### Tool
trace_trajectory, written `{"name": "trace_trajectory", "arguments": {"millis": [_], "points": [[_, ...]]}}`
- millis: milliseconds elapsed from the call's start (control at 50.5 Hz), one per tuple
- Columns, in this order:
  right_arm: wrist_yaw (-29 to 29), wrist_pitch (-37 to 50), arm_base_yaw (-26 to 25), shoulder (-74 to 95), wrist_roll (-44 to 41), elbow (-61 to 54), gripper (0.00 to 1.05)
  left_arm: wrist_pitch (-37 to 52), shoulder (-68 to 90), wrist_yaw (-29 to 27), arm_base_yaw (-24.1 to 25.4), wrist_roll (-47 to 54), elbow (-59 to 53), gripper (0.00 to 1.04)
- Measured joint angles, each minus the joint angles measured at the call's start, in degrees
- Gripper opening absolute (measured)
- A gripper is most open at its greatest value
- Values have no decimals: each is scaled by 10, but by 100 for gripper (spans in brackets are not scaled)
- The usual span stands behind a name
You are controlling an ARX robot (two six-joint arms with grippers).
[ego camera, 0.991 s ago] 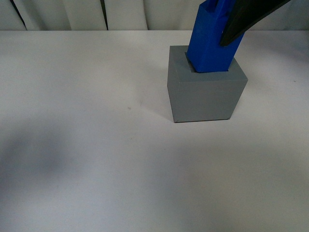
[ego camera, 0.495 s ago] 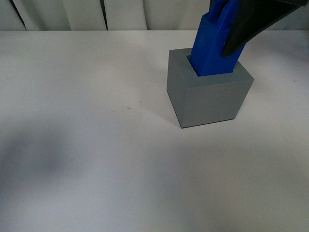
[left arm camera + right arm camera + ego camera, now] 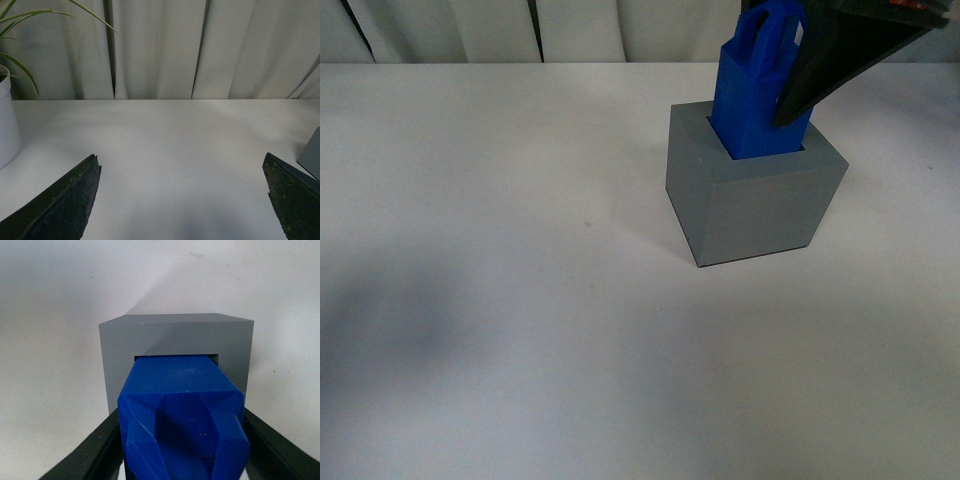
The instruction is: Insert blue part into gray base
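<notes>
The white table (image 3: 500,300) is filling nearly the whole front view, with a strip of pale pleated curtain (image 3: 470,30) running along the top edge of the frame. In the left wrist view a white plant pot (image 3: 6,125) is standing at the table's edge with thin green leaves (image 3: 35,14) arching over it. The gray base (image 3: 760,205) is sitting on the table in the upper right of the front frame, turned so that one vertical edge is facing the camera. The blue part (image 3: 752,100) is standing with its lower end inside the square recess in the top of the base, most of its body sticking up above the rim and leaning slightly toward the right of the frame, its handle loop (image 3: 775,25) reaching the top edge. The right gripper (image 3: 182,450) is opening around the blue part's upper body, its black fingers (image 3: 87,460) standing beside the two opposite flanks; in the front view one finger is slanting down from the upper right corner and overlapping the part. The left gripper (image 3: 180,200) is hanging above bare table with its jaws spread wide and nothing between them, and a sliver of the gray base is showing just beyond one finger.
</notes>
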Motion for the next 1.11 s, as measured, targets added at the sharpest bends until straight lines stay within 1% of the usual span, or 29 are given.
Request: {"name": "trace_trajectory", "arguments": {"millis": [79,99,218,297,396,535,595,654,793,832,872,892,932,971,991,1031,1070,1110], "points": [[-9,3,-2,0,3,-1,72,0,0,0,0,0,0,99],[-14,7,-4,0,5,-2,77,0,0,0,0,0,0,99],[-43,22,-14,-19,13,-23,99,0,0,0,0,0,0,99],[-62,34,-20,-36,19,-42,97,0,0,0,0,0,0,99],[-99,78,-38,-85,33,-92,97,0,0,0,0,0,0,99],[-169,174,-70,-178,75,-194,97,0,0,0,0,0,0,99],[-214,237,-87,-234,106,-265,97,0,0,0,0,0,0,99],[-245,295,-101,-286,136,-337,97,0,0,0,0,0,0,99],[-297,449,-130,-396,228,-497,97,0,0,0,0,0,0,99],[-300,496,-139,-428,258,-544,97,0,0,0,0,0,0,99],[-313,571,-153,-470,305,-603,97,0,0,0,0,0,0,99],[-316,583,-156,-479,314,-615,97,0,0,0,0,0,0,99],[-324,635,-168,-512,346,-661,97,0,0,0,0,0,0,99],[-309,708,-180,-552,403,-716,97,0,0,0,0,0,0,99],[-303,728,-185,-567,419,-731,97,0,0,0,0,0,0,99],[-278,799,-195,-603,481,-785,97,0,0,0,0,0,0,99],[-258,849,-198,-627,530,-820,97,0,0,0,0,0,0,99],[-257,866,-199,-636,560,-832,97,0,0,0,0,0,0,99]]}}
